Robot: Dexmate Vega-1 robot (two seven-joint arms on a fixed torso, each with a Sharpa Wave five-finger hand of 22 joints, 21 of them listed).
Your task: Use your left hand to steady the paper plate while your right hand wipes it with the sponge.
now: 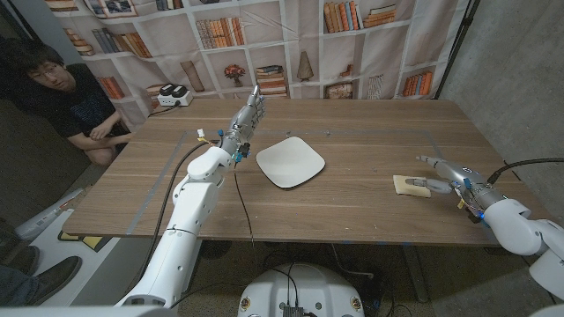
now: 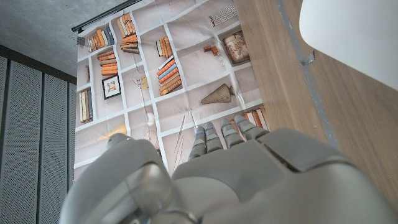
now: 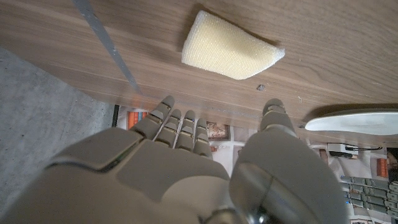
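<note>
Both hands open, empty.

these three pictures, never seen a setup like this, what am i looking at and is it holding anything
It is a robot with two white arms, each ending in a hand, at a wooden table. The wide picture is taken from its head, looking down. The other two come from cameras on its wrists, so they look turned around. On the table lie a white paper plate near the middle and a yellow sponge toward the robot's right. The left hand is raised beside the plate, fingers stretched out, holding nothing. The right hand reaches toward the sponge with fingers apart; it has not gripped it. A person sits beyond the table's far left corner.
</note>
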